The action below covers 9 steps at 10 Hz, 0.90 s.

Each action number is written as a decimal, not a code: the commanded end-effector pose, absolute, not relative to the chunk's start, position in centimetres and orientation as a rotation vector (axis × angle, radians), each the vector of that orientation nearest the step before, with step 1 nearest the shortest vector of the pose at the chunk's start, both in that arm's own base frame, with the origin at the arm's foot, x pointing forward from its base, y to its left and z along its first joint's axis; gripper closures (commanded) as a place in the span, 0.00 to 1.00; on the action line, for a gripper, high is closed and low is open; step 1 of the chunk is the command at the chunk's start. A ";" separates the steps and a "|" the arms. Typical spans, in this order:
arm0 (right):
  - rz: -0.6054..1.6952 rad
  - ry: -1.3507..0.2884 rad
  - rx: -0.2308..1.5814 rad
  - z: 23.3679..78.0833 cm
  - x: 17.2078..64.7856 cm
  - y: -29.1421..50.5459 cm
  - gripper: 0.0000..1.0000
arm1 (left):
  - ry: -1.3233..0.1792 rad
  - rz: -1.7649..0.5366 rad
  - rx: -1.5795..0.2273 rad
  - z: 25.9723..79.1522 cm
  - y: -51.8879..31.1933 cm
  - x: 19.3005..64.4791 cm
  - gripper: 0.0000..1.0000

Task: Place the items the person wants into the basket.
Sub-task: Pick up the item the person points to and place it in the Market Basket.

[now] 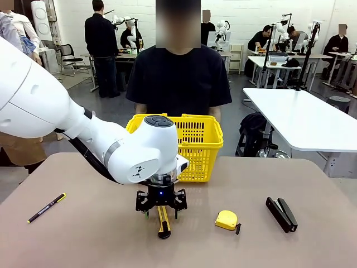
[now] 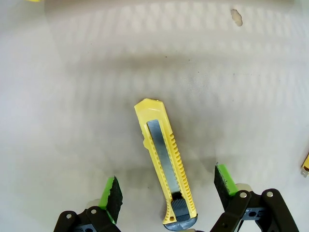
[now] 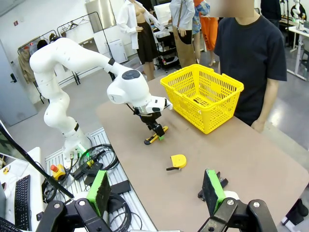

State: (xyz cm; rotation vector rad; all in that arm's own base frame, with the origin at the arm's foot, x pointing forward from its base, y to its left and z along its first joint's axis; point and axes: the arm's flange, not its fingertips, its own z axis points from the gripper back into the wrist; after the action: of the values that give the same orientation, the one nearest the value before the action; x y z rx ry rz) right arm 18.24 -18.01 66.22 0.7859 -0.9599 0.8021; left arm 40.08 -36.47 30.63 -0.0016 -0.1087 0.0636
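My left gripper, jaws wide, straddles the utility knife; knife and pen, 2 items, not yet in basket.

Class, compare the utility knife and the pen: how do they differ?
The utility knife is broad and mostly yellow; the pen is thin and mostly black. The knife lies between the open fingers of the left hand; the pen lies alone, toward the table's left side. Both lie flat on the table, outside the basket.
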 end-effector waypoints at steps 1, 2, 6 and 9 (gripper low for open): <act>0.818 -0.982 0.801 66.3 18.4 -18.1 0.00 | -0.123 0.090 -0.020 30.1 -37.3 40.3 0.27; 0.818 -0.982 0.801 66.3 18.4 -18.1 0.00 | -0.114 0.092 -0.022 29.9 -37.3 40.4 0.58; 0.818 -0.982 0.801 66.3 18.4 -18.1 0.00 | -0.121 0.108 -0.031 30.5 -37.1 40.4 1.00; 0.818 -0.982 0.801 66.3 18.4 -18.1 0.00 | -0.123 0.110 -0.034 30.6 -36.9 40.5 1.00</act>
State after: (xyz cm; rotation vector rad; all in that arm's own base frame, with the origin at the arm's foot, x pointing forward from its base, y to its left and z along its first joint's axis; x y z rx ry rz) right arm 18.24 -18.01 66.22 0.7857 -0.9601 0.8025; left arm 40.79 -36.55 31.04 -0.0125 -0.1161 0.0772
